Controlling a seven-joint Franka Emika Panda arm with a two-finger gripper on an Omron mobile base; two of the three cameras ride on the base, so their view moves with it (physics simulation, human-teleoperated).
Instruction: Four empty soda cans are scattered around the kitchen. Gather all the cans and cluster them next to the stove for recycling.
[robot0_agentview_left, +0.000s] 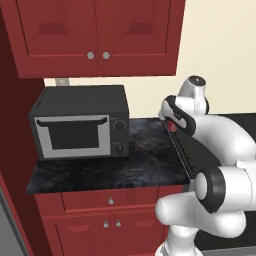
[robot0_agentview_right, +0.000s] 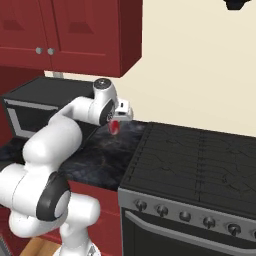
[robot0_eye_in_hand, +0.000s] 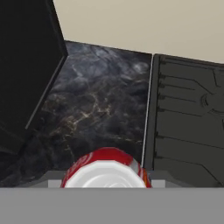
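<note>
Red soda can (robot0_eye_in_hand: 106, 169) with silver top at bottom centre, close to camera. Black marbled counter (robot0_eye_in_hand: 96, 105) beyond. Stove (robot0_eye_in_hand: 188, 118) cooktop on right, dark microwave (robot0_eye_in_hand: 26, 65) side on left, cream wall (robot0_eye_in_hand: 144, 22) behind.

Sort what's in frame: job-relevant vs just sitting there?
Job:
- red soda can, held in the gripper above the countertop, not yet set down
- stove, right of that countertop strip

Bystanders:
- microwave on the counter's left end
- red upper cabinets
- lower cabinets and drawer
</note>
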